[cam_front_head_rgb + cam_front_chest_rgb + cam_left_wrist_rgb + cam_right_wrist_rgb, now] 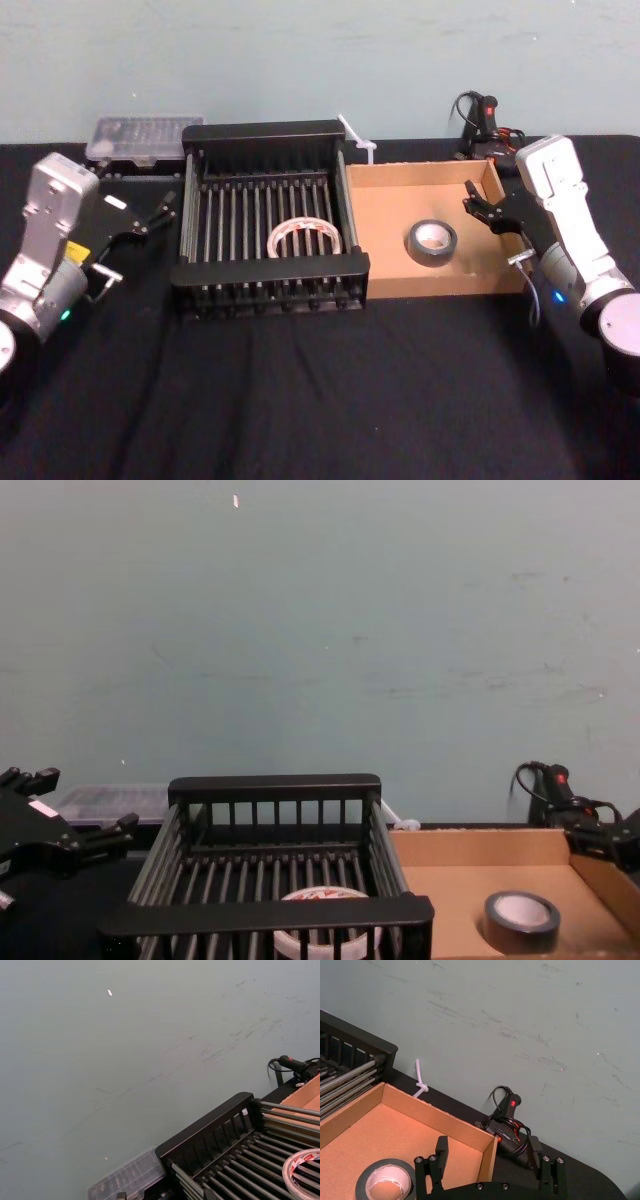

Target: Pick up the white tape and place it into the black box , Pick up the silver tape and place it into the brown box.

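Tape sat in both boxes. The white tape (304, 238) lay flat on the slatted floor of the black box (268, 132), toward its near wall and a little right of centre, its hole facing up and the red-and-white print showing on the inner core. From the chest view it showed as a low ring behind the near rim, its axis upright.

The silver tape (431, 242) lay flat on the floor of the brown box (420, 173), in the near half and apart from every wall, its pale centre facing up, axis likewise upright. The two boxes stood side by side on the black table (320, 400), walls touching, the black one on the left.

The left gripper (150, 217) hung just left of the black box, fingers spread and holding nothing. The right gripper (482, 207) hovered at the right wall of the brown box, its fingers parted and empty, the silver tape just beside it.

A clear plastic case (142, 137) sat behind the left gripper, and a black tool (488, 128) with a coiled cord lay behind the brown box's far right corner.
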Robot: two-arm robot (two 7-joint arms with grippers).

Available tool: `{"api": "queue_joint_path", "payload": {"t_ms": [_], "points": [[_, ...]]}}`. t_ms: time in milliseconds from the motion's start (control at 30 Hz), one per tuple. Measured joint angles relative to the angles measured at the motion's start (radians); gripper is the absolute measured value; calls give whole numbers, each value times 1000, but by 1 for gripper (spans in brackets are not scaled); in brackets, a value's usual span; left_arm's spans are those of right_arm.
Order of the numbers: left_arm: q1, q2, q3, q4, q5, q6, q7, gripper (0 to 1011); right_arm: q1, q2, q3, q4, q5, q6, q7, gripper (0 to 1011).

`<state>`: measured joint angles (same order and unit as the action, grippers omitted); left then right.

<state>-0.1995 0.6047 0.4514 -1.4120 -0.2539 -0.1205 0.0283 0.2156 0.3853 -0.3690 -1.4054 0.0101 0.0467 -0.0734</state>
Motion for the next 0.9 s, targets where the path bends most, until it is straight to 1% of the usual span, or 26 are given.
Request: {"api": "queue_joint_path", "payload": {"t_ms": [900], "points": [[0, 0, 0, 0, 0, 0, 0, 1001, 1, 1, -2, 0, -1, -2, -1, 1002]]}}
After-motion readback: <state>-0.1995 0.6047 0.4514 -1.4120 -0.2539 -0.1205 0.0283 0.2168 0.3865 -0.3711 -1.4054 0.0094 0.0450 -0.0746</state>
